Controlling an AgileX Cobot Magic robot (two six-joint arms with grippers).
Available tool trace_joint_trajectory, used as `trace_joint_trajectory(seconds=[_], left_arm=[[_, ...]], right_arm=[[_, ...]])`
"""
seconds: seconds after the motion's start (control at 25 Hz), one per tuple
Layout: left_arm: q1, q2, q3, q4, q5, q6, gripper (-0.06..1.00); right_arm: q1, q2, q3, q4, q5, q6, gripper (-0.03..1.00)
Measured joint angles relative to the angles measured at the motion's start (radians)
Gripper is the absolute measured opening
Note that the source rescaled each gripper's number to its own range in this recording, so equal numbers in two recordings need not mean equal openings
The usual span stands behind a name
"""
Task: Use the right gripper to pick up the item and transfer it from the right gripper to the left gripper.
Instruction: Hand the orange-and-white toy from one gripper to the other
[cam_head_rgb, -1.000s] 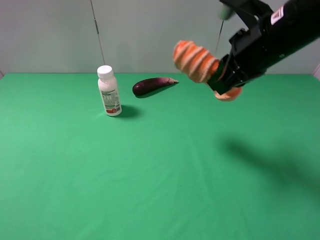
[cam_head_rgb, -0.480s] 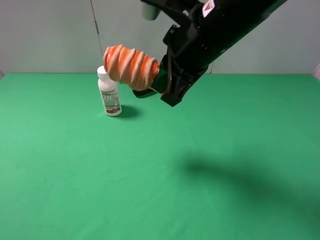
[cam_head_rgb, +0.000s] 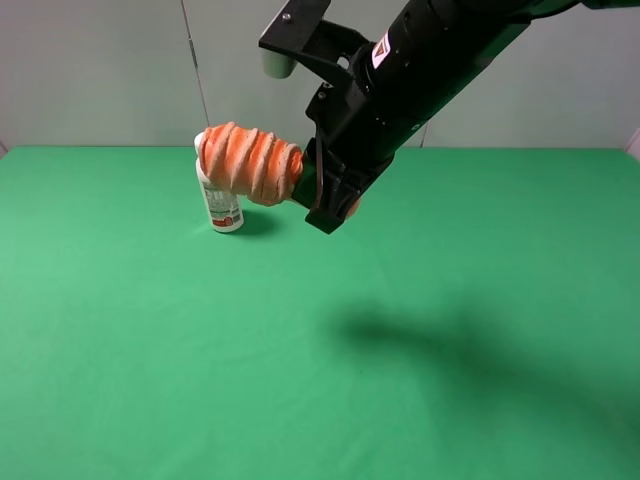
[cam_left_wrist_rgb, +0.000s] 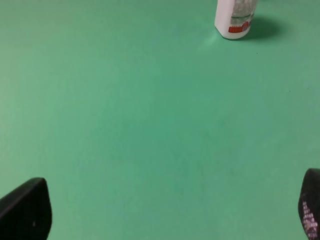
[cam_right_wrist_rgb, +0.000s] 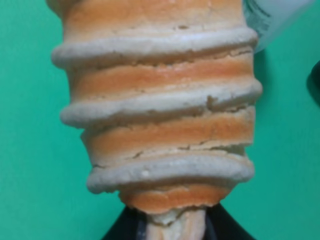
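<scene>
The right hand (cam_head_rgb: 318, 195) is pinched tight on one end of the item (cam_head_rgb: 250, 163), that soft ribbed orange-and-cream roll. It holds it up in the air, well clear of the tabletop (cam_head_rgb: 300, 380). The roll sticks out almost level from the black arm, over the far part of the tabletop and left of its middle. From up high it crosses in front of the top of the white bottle (cam_head_rgb: 224, 208). I cannot tell how much air lies between the two.

From the right wrist I see a long stretch of the roll reaching out of the grip. That stretch hangs free, so there is plenty of length for the other side to take.

The left hand (cam_left_wrist_rgb: 168, 210) does not show from up high. Its own camera shows its fingertips (cam_left_wrist_rgb: 25, 210) spread wide over bare green, with nothing between them and the bottle further off.

This looks to me like the carry towards the handover. To do it well, I would stay above the bottle's cap and bring the free end squarely between those spread fingers. The left hand should close on the middle ribs, not the very tip, and gently, because the roll looks squashy and could fold. The right hand should let go only once the left one plainly has it.
</scene>
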Motion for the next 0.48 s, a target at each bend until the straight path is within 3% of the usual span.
trace_joint_trajectory(seconds=[0.48], left_arm=[[0.000,0.000,0.000,0.000,0.000,0.000,1.00]], right_arm=[[0.000,0.000,0.000,0.022,0.054,-0.022,0.02]])
